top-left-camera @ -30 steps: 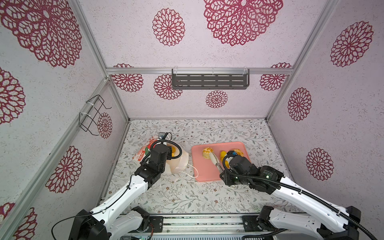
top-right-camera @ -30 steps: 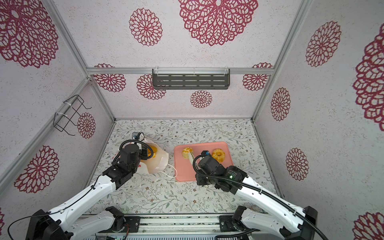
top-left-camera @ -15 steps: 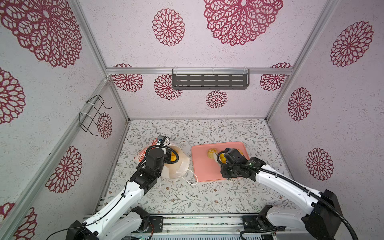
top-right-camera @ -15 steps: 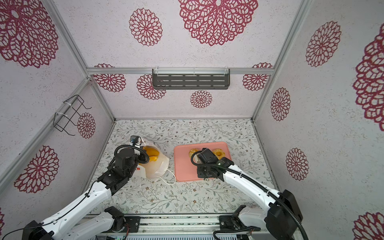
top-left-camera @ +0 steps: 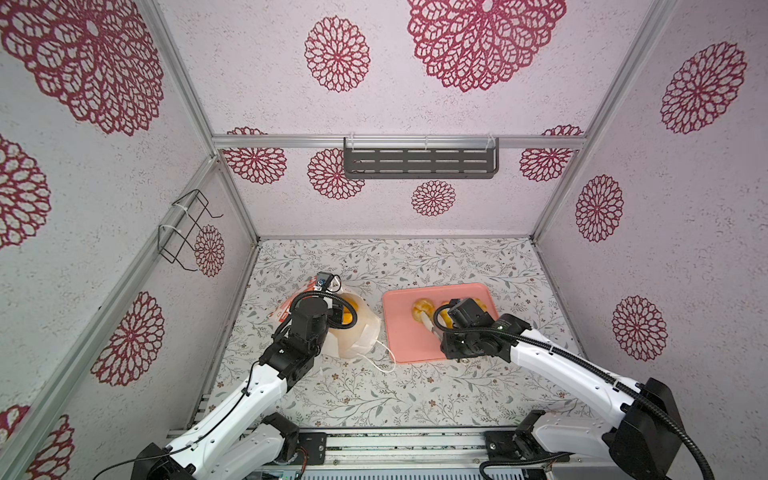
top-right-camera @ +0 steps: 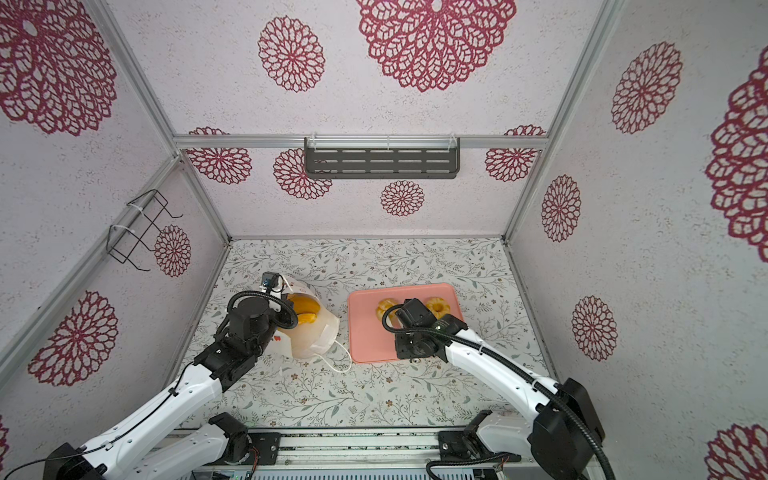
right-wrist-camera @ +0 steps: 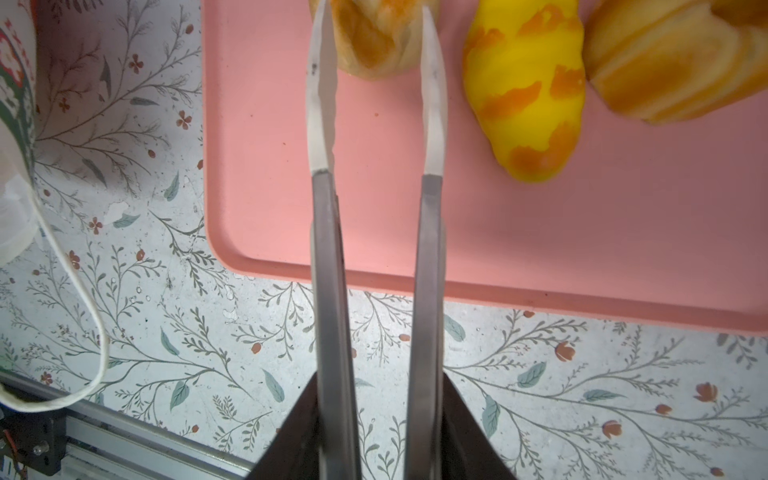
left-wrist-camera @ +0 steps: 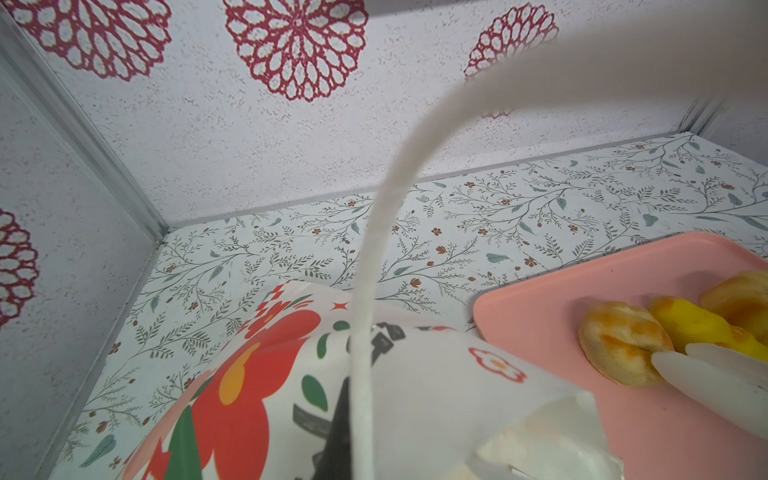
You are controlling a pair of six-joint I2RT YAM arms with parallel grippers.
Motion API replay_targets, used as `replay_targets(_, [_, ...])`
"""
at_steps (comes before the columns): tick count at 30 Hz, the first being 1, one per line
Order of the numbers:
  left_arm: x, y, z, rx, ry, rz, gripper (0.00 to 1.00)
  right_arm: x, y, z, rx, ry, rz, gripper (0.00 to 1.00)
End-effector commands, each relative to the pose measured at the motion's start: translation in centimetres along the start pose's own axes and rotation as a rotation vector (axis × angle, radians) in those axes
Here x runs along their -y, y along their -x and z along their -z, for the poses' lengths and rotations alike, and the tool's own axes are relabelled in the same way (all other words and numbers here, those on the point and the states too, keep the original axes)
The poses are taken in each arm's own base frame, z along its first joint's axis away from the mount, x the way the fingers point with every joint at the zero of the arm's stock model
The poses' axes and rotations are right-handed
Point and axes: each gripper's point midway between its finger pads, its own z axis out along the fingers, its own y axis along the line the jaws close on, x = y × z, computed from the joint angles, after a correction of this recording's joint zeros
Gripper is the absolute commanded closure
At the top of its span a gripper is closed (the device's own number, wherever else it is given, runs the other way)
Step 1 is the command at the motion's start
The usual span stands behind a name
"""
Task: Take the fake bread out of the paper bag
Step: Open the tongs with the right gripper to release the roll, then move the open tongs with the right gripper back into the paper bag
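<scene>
Pink rectangular tray point(top-left-camera: 399, 340): we count three golden toy breads point(right-wrist-camera: 528, 95); others point(top-right-camera: 305, 309) in white paper bag point(top-left-camera: 357, 336), nine o'clock, left pincer point(left-wrist-camera: 336, 415) gripping; right pincer point(right-wrist-camera: 374, 25) parted

Pale, rough-textured walls point(top-left-camera: 257, 104) printed with dark red flower medallions point(top-left-camera: 337, 54) close in three sides, joined by grey metal posts point(top-left-camera: 183, 83). A dark slotted shelf point(top-left-camera: 419, 162) hangs on the back wall and a black wire rack point(top-left-camera: 185, 230) on the left one. The floor point(top-left-camera: 374, 395) has a leafy sprig print; the light is even and soft
</scene>
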Motion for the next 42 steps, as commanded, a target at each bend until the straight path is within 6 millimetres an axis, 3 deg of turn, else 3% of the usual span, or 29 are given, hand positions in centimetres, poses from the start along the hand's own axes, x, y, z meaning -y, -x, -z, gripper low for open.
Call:
replay_targets(1, [0.5,0.6,0.4,0.031,-0.033,0.016,1.0,0.3,-0.1,0.8,0.009,0.006,-0.022,0.59])
replay_targets(6, [0.7,0.7,0.7,0.033,-0.049,0.003,1.0,0.0,-0.1,2.0,0.021,0.032,-0.027,0.58])
replay_targets(9, [1.0,0.5,0.8,0.03,-0.068,-0.006,1.0,-1.3,0.1,3.5,0.036,0.115,-0.029,0.58])
replay_targets(13, [1.4,0.1,1.0,0.026,-0.098,-0.003,1.0,-5.8,-0.3,6.4,0.044,0.351,0.023,0.6])
replay_targets(17, [1.4,-0.3,1.2,0.021,-0.106,0.004,1.0,-10.3,-1.8,9.6,0.057,0.466,0.178,0.6])
replay_targets(21, [1.3,-0.4,1.4,0.023,-0.103,0.011,1.0,-13.2,-2.6,10.8,0.067,0.541,0.262,0.61])
replay_targets(29, [1.5,-0.1,1.3,0.019,-0.112,0.026,1.0,-16.8,-3.0,10.4,0.052,0.627,0.35,0.62])
replay_targets(36, [1.9,0.2,1.0,0.016,-0.128,0.031,1.0,-18.5,-0.8,8.3,0.076,0.575,0.377,0.62])
replay_targets(42, [2.2,0.3,0.8,0.002,-0.134,0.032,1.0,-18.6,1.5,5.5,0.063,0.447,0.387,0.62])
